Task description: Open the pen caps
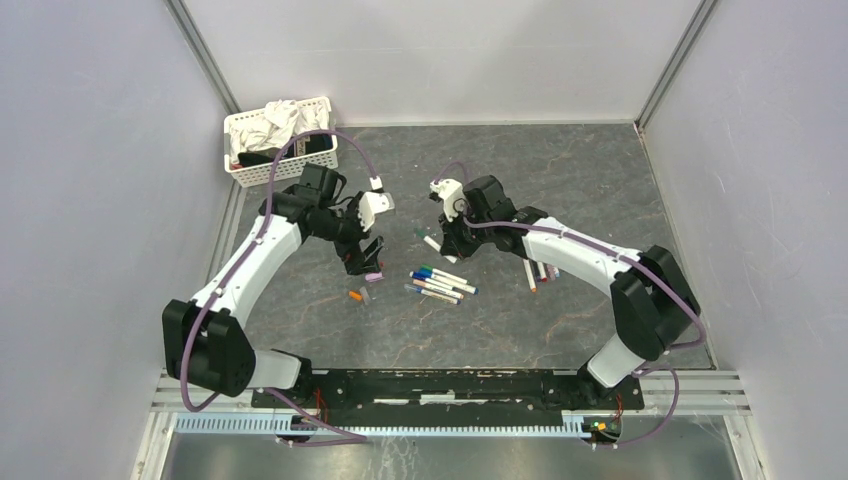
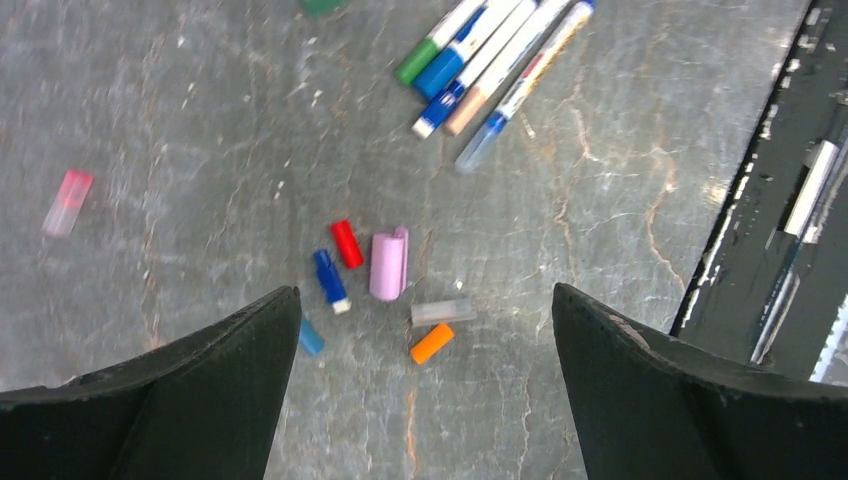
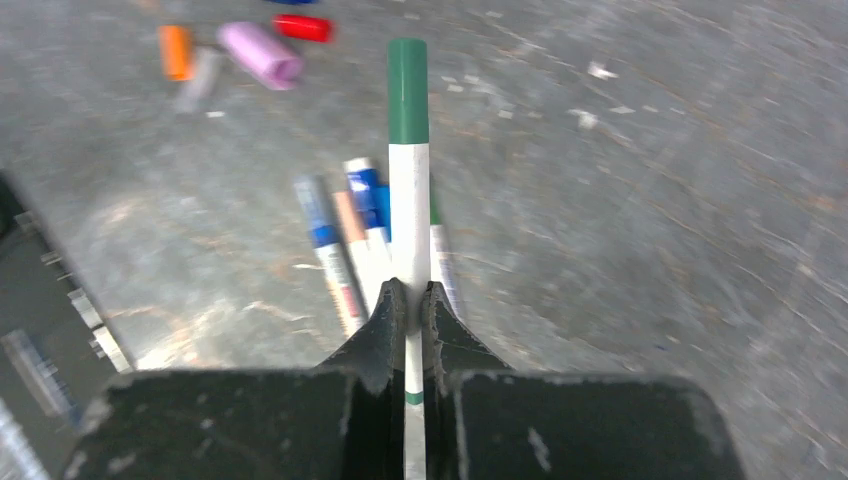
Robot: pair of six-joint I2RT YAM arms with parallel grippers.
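Two grippers hang near the middle of the table (image 1: pixel 600 170), well apart from the grey side walls and from the black rail (image 1: pixel 450 385) along the near edge, with a gap between their wrists. The right gripper (image 3: pixel 408 300) is clenched on a white pen (image 3: pixel 409 220), pinching the barrel low down so that the green cap (image 3: pixel 407 90) juts out past the fingertips, over a cluster of pens (image 3: pixel 350 240) lying side by side on the stone. The left gripper (image 2: pixel 425 295) is released, jaws spread wide, above a scatter of loose pen caps (image 2: pixel 388 264). Red, blue, lilac, clear and orange ones lie close together between the fingers without touching them. A light blue one shows just beside one finger's edge, and a pink one lies well apart. A white basket (image 1: pixel 280 140) of crumpled cloth sits in the far left corner, near the left arm's elbow.
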